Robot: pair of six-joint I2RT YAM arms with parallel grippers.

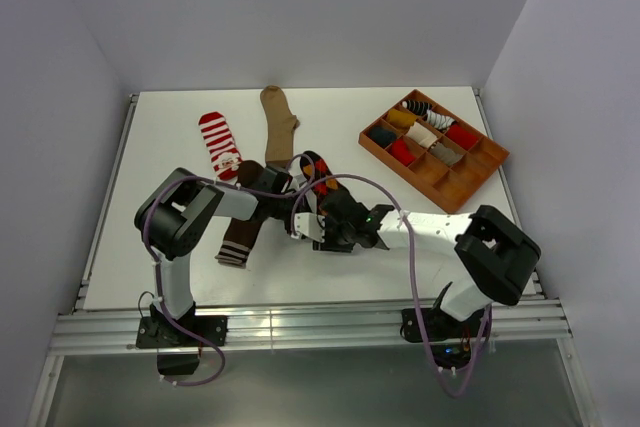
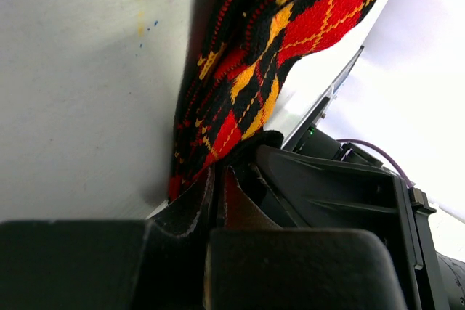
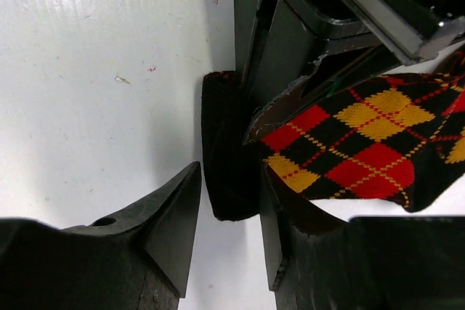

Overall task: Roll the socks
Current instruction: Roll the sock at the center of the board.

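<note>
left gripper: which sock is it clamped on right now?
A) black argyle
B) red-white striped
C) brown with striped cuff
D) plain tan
A: in the left wrist view, the left gripper is shut on the edge of the black argyle sock, and the fabric runs straight out from between its fingers.
</note>
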